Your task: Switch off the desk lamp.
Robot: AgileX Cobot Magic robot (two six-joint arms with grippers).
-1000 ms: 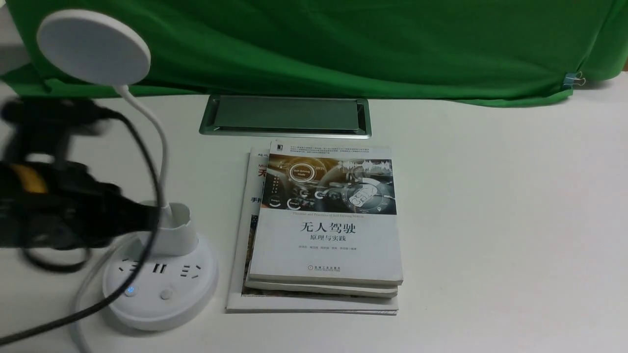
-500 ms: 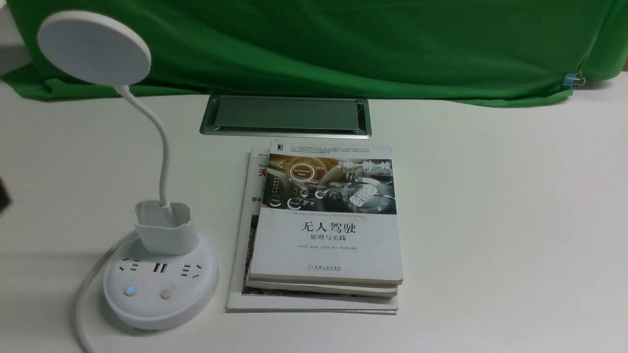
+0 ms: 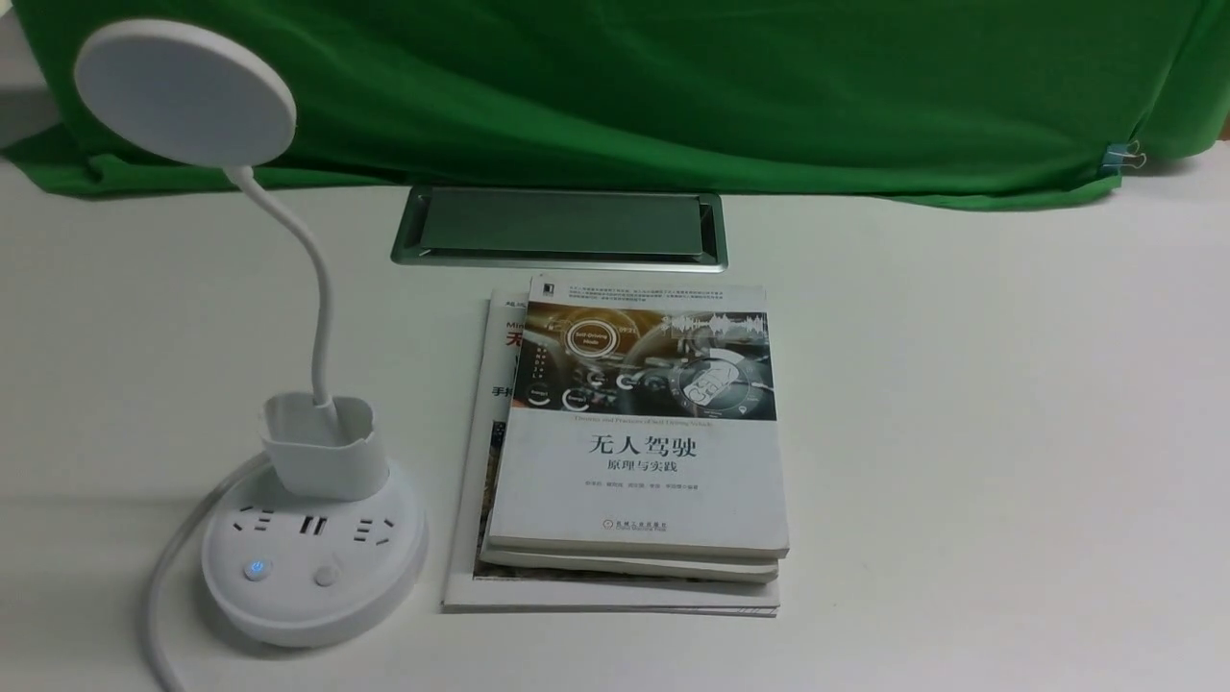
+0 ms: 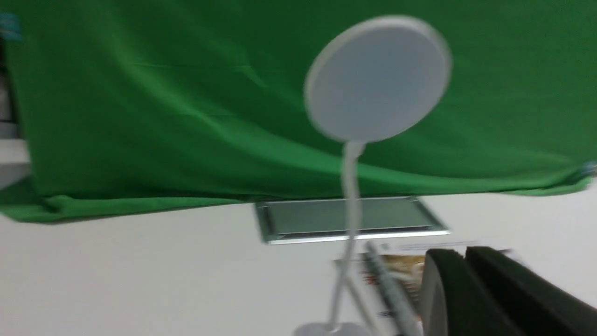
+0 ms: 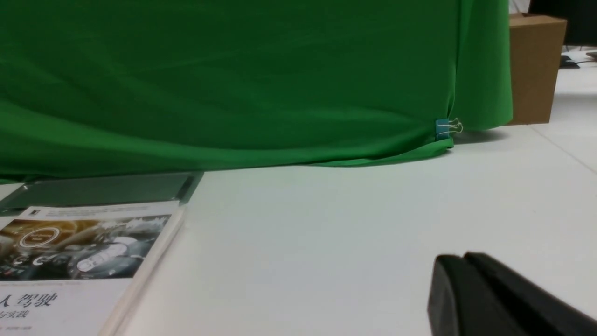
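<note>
One desk lamp (image 3: 288,461) stands on the white tabletop (image 3: 961,432), on the robot's left side. Its round flat head (image 3: 184,93) sits high on a thin bent neck. A small cup is at the foot of the neck, on a round base with sockets and two buttons. The left button (image 3: 255,569) glows blue. The white button (image 3: 327,577) beside it is dark. A pile of books (image 3: 629,452) lies just beside the lamp, and a green cloth (image 3: 673,86) hangs behind.

No arm shows in the front view. The left claw (image 4: 466,289) shows only as black pads pressed together, near the lamp, holding nothing. The right claw (image 5: 471,294) looks the same, over bare tabletop.
</note>
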